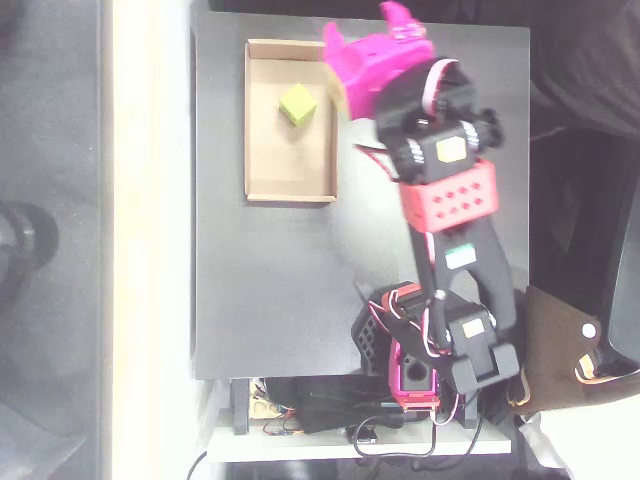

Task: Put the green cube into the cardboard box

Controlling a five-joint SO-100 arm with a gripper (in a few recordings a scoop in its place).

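On the dark table [280,300], overhead view: one green cube [298,104], one cardboard box [290,190], one arm with one gripper [365,25].

Cube: small, lime/yellow-green, plain matte faces, turned corner-on relative to the box walls. It sits inside the box on the floor, in the upper half, roughly centred between the left and right walls, touching neither. A faint shadow falls just below it.

Box: shallow tan tray, low walls, no lid, long axis running top to bottom. It lies on the table's upper left part, with nothing but the cube inside.

Gripper: magenta, positioned at the box's upper right corner, overlapping the right wall's top end. Two magenta prongs point up and left with a visible gap between them, so the fingers look spread, nothing held. Cube is apart from the gripper, down and to its left.

Arm: black links, a red perforated block [450,196] mid-arm, base at the table's lower edge.
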